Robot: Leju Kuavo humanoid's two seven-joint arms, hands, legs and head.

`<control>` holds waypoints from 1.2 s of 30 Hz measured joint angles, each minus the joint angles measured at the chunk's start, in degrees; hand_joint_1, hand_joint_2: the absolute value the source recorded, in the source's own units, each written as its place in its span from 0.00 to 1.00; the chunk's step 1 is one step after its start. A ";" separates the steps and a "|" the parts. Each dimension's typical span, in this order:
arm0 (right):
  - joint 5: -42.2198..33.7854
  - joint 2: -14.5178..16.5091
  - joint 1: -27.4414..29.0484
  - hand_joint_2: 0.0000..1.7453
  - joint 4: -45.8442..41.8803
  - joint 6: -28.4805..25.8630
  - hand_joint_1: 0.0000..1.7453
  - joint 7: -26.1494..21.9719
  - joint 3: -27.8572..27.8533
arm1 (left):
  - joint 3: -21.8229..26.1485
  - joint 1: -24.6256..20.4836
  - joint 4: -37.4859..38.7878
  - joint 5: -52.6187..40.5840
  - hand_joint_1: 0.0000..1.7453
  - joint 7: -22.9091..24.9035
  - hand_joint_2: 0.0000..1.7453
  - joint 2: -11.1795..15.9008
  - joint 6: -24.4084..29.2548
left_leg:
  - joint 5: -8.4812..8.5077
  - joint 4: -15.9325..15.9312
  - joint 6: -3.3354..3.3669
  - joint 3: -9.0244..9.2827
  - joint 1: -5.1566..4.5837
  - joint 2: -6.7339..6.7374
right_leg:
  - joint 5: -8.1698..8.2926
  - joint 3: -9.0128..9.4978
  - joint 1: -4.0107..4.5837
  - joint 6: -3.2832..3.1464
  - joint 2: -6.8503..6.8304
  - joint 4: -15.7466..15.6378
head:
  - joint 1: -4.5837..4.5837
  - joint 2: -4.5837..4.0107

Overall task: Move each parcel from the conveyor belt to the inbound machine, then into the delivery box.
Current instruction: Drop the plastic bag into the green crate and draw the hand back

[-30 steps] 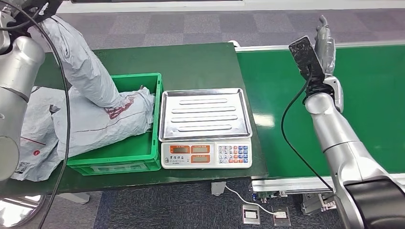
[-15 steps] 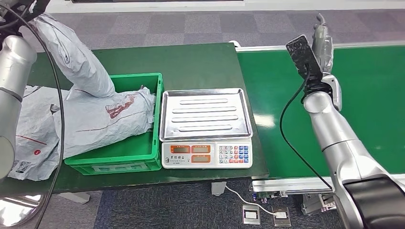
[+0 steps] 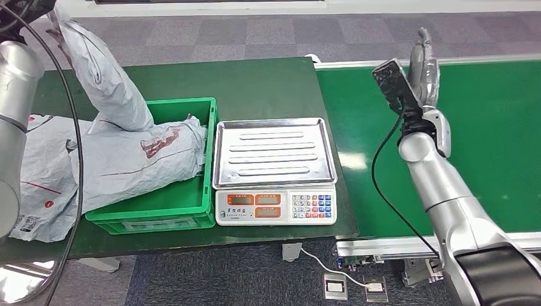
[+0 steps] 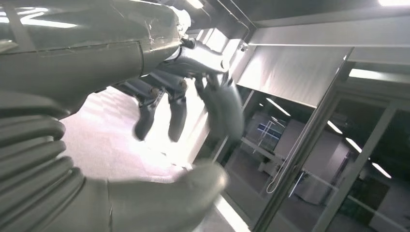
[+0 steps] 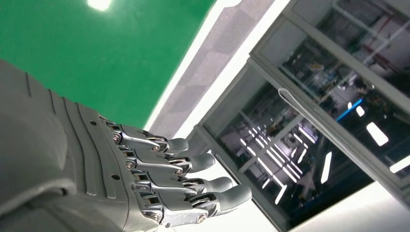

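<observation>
A long grey parcel (image 3: pixel 105 83) stands steeply, its lower end inside the green delivery box (image 3: pixel 153 213) and its top at the upper left corner beside my left hand (image 3: pixel 29 6). In the left wrist view no parcel shows along my left hand (image 4: pixel 179 125); thumb and fingers are apart with nothing between them. A second grey parcel (image 3: pixel 147 156) lies in the box. The steel-topped inbound scale (image 3: pixel 274 153) is bare. My right hand (image 3: pixel 426 64) is raised over the green conveyor belt (image 3: pixel 497 127), fingers (image 5: pixel 193 174) straight, holding nothing.
More grey bags (image 3: pixel 44 185) are heaped on the dark green table (image 3: pixel 255 83) left of the box. The scale stands between box and belt. A black cable hangs from my right forearm (image 3: pixel 440 185). Grey carpet lies beyond the table.
My left arm has gone up and to the left, and the raised parcel now stands steeper. My right hand has drifted slightly left over the belt.
</observation>
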 joint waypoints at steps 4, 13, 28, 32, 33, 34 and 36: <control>0.14 0.02 0.33 0.00 -0.43 0.06 0.00 0.12 0.00 | 0.21 -0.03 -0.25 0.33 0.00 -0.63 0.00 -0.13 0.18 | 0.00 0.00 0.00 0.00 0.00 0.00 | 0.00 0.00 -0.01 0.00 0.01 0.00 | 0.00 0.00; 1.32 0.65 1.59 0.00 -2.66 0.85 0.00 -0.52 -0.22 | 2.29 -0.04 -2.47 2.86 0.00 -6.87 0.00 -0.95 2.43 | 0.02 0.00 -0.02 0.01 0.00 0.00 | 0.01 0.01 0.00 0.00 0.00 0.00 | 0.00 0.00; 2.62 1.60 1.42 0.00 -2.53 1.03 0.00 -3.45 -1.64 | 5.55 0.46 -4.20 15.34 0.00 -18.54 0.00 -3.77 -0.75 | 0.02 0.01 -0.02 0.01 -0.01 -0.04 | 0.01 0.02 -0.01 0.00 -0.03 -0.01 | 0.00 0.00; 1.41 1.98 1.15 0.00 -1.85 -0.45 0.00 -5.83 -1.64 | 6.96 2.98 -4.83 23.39 0.00 -23.29 0.00 -8.13 -6.53 | 0.04 0.03 0.00 0.01 -0.02 -0.25 | 0.01 0.12 -0.01 0.00 -0.26 -0.02 | 0.00 0.00; 1.19 2.09 1.13 0.00 -1.70 -0.60 0.00 -6.14 -1.64 | 7.02 3.61 -4.93 23.95 0.00 -23.72 0.00 -9.04 -6.76 | 0.04 0.04 0.01 0.01 -0.02 -0.26 | 0.01 0.13 -0.01 0.00 -0.28 -0.02 | 0.00 0.00; 0.97 2.21 1.12 0.00 -1.54 -0.69 0.00 -6.40 -1.64 | 7.06 4.15 -4.99 24.32 0.00 -23.98 0.00 -9.85 -7.02 | 0.04 0.04 0.01 0.01 -0.03 -0.24 | 0.02 0.13 -0.03 0.02 -0.27 -0.02 | 0.00 0.00; 0.49 2.40 1.13 0.00 -1.25 -0.77 0.00 -6.77 -1.64 | 7.09 4.83 -5.09 24.92 0.00 -24.36 0.00 -11.01 -7.66 | 0.03 0.04 0.02 0.01 -0.08 -0.12 | 0.04 0.09 -0.07 0.05 -0.14 -0.02 | 0.00 0.00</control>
